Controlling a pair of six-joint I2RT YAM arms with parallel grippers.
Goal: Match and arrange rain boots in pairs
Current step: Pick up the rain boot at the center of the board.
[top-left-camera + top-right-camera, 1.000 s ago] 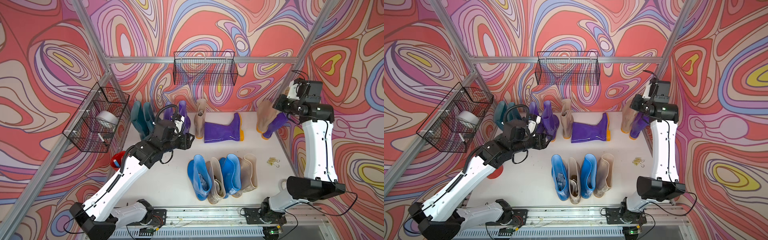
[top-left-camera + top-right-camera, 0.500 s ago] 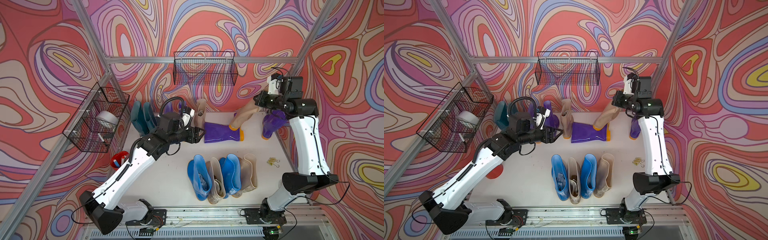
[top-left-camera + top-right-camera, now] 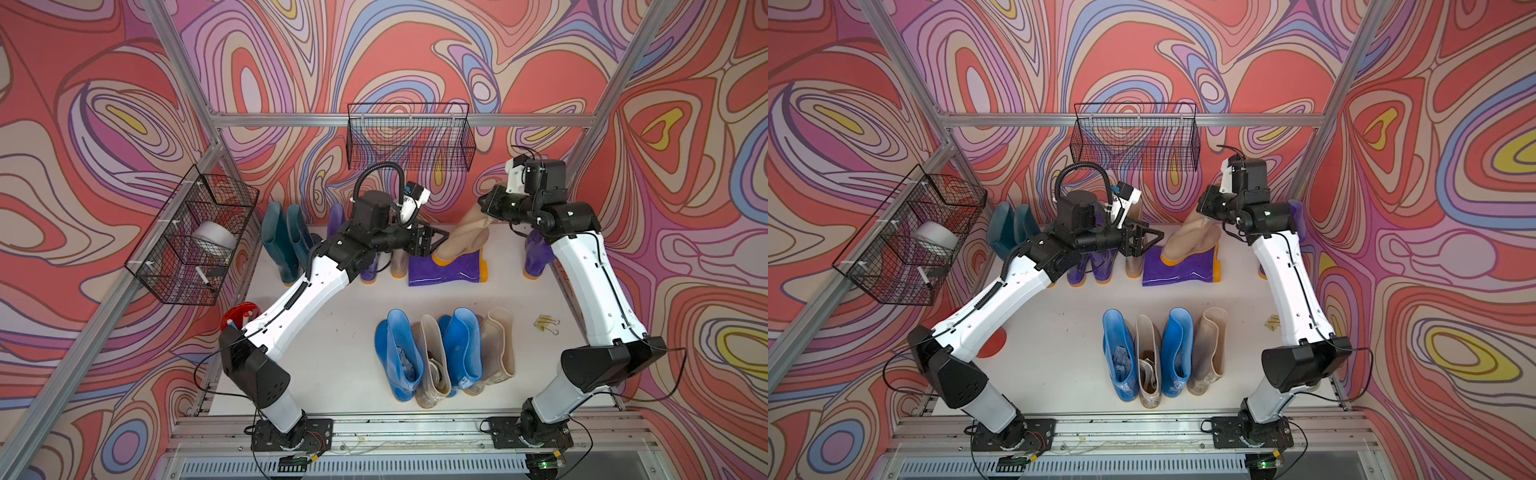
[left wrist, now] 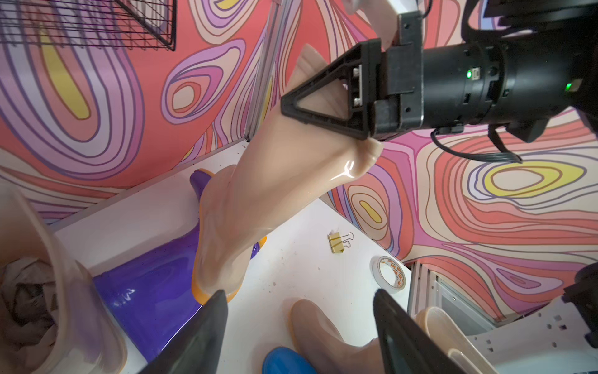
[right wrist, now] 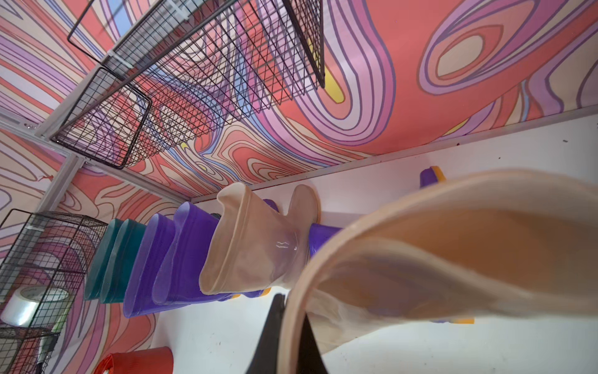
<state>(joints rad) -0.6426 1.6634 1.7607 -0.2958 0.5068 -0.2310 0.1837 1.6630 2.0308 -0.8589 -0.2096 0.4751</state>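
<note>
Plenty is hidden here. The left arm [image 3: 307,286] lies across the purple pair [image 3: 334,216], so only their tops and toes peek out. The upright beige boot [image 3: 1133,266] behind the left gripper [image 3: 436,241] shows little more than its foot in both top views. A lone purple boot [image 3: 534,257] is half lost behind the right arm [image 3: 582,270].

The right gripper [image 3: 490,206] is pinched on the cuff of the tilted beige boot [image 3: 465,237]. In the right wrist view both dark fingers show, one on each side of the rim. That boot leans over at the back middle of the table [image 3: 353,332], its sole over the lying purple boot [image 3: 449,270] (touching or just clear, can't tell).

The left gripper has its jaws spread wide, nothing between them, just beside the tilted boot's toe.

Two teal boots [image 3: 282,237] stand at the back left. The front row [image 3: 432,365] runs blue, beige, blue, beige. Binder clips [image 3: 546,324] lie near the right arm, with a tape roll [image 4: 388,273] close to them. One wire basket [image 3: 409,137] hangs on the back wall, and a side basket [image 3: 191,241] holds a white roll [image 3: 214,239].

A second ago the beige boot was in the far right corner; it has swung towards the middle. The left gripper has left the purple pair, reached across and opened wider.
</note>
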